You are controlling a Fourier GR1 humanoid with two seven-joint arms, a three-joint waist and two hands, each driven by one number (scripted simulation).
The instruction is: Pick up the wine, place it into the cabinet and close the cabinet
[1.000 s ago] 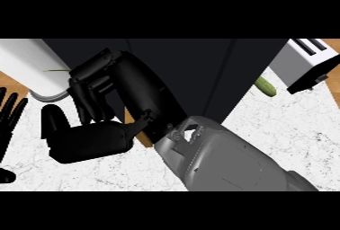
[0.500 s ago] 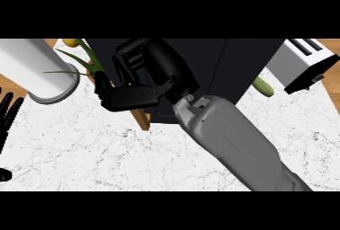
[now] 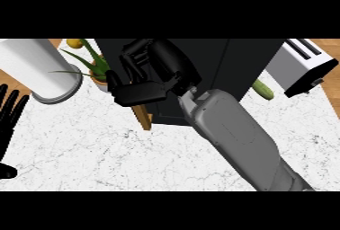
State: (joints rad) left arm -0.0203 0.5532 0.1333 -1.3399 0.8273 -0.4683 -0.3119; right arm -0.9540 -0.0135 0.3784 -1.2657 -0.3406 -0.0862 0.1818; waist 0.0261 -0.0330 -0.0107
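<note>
White marbled counter [image 3: 79,148] carries a black cabinet [image 3: 219,67]. Right hand [image 3: 149,74] is at the cabinet's front left corner, fingers curled; whether it holds anything cannot be told. Wine is not visible. Wooden door edge [image 3: 141,116] lies directly below this hand. Left hand [image 3: 10,117] rests open, far left.

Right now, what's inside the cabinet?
I cannot tell: the right hand and forearm cover the front of the dark cabinet, and no wine bottle shows. Its wooden door edge is visible.
</note>
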